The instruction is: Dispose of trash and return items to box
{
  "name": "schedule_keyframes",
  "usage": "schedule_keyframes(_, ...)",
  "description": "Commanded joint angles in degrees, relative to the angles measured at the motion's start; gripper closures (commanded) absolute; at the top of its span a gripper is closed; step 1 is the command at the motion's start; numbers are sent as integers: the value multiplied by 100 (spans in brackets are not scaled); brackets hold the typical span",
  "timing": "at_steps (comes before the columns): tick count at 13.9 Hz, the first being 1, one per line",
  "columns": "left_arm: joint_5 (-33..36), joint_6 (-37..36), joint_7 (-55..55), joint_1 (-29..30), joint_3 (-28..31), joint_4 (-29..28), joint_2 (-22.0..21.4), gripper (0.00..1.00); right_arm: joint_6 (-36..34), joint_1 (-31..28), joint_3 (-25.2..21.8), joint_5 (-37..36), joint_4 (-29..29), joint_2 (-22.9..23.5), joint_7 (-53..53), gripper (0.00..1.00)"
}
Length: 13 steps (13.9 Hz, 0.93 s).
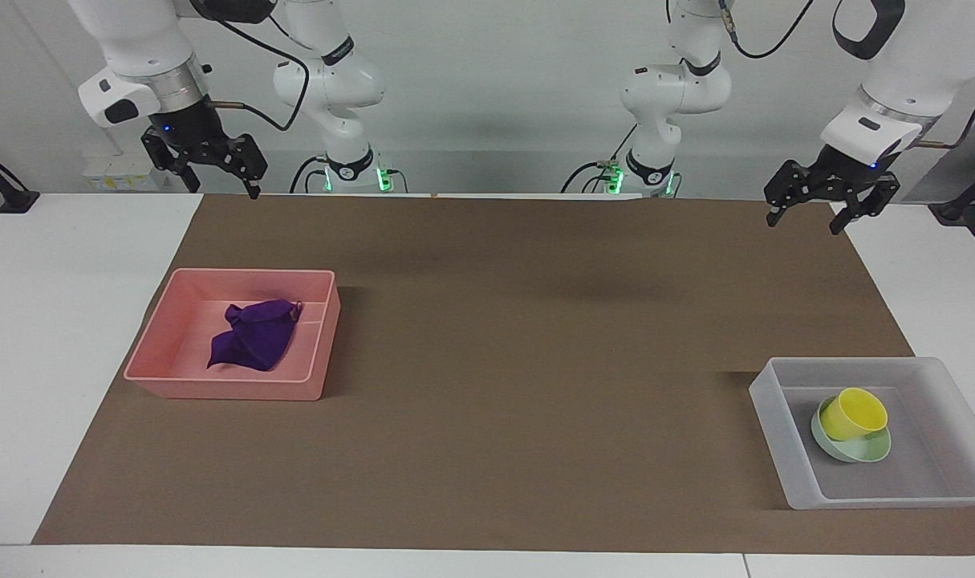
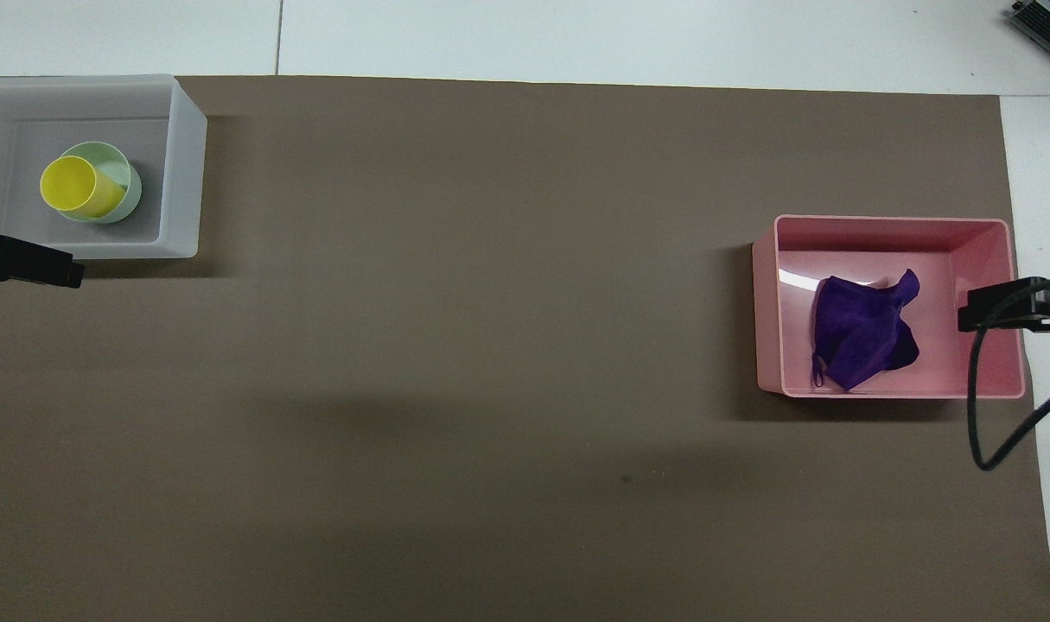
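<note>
The crumpled deep-purple cloth rag [image 1: 253, 344] lies in the pink opaque tray [image 1: 166, 347]. The bright yellow plastic cup [image 1: 854, 413] leans in the pale mint-green bowl [image 1: 864, 451] inside the frosted translucent box [image 1: 776, 425]. Left end effector [image 1: 810, 214] and right end effector [image 1: 221, 184] hang released, empty, above the surface.

Purple rag [image 2: 862, 333] in pink tray [image 2: 887, 226], cup [image 2: 73, 186] in bowl [image 2: 120, 177]
</note>
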Motion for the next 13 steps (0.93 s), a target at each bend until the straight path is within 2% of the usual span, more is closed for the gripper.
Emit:
schedule_keyframes(1,-17,-48,-65,32,-1,-24,-40,0,-93,-30,75,58,39,-27,186,0)
schedule_keyframes(13,-17,-92,-56,49,-1,-24,-49,0,-110,-30,75,41,-13,-71,239,0)
